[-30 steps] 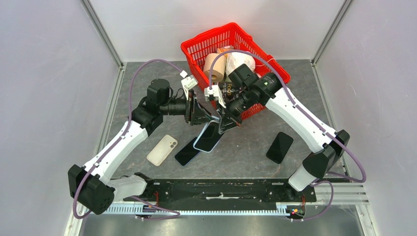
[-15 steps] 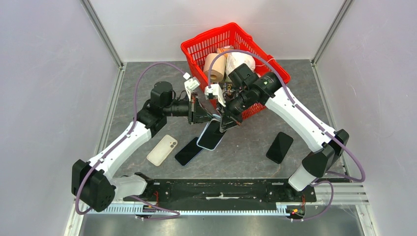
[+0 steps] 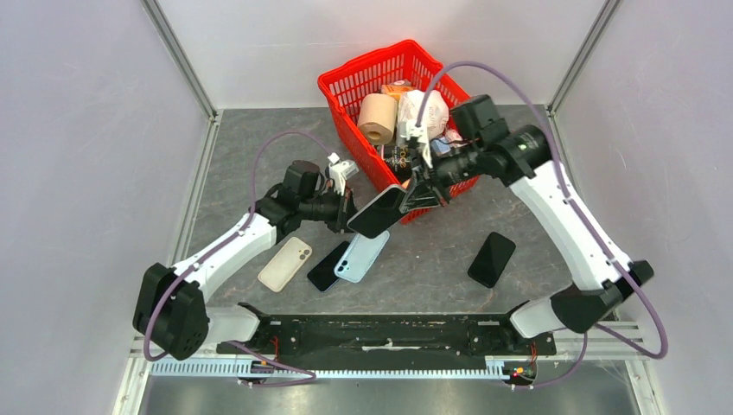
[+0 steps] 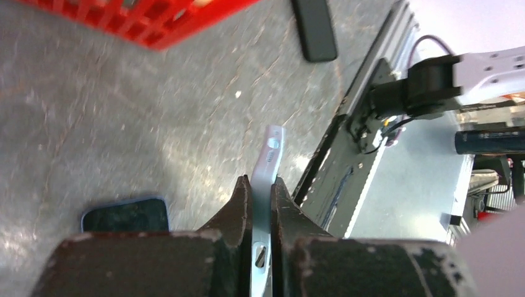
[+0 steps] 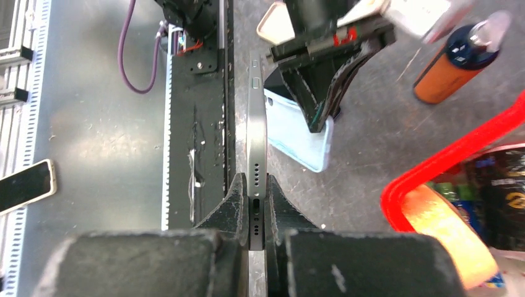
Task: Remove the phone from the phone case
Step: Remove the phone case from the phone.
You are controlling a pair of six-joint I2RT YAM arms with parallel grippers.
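Looking from up top, my right gripper (image 5: pixel 257 185) is clamped hard on one end of the dark phone (image 3: pixel 379 212) and holds it up near the middle of the table. The phone's clear of its light blue case (image 3: pixel 363 258), which sits just at its 6 o'clock. My left gripper (image 4: pixel 261 185) is pinched tight on the case's thin edge. The red basket (image 3: pixel 363 60) is at 12 o'clock, and a spare black phone (image 3: pixel 491 258) lies at 4.

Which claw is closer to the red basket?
Right. The right claw, holding the phone, is at the near side of the basket; the left claw, gripping the case, sits farther left.
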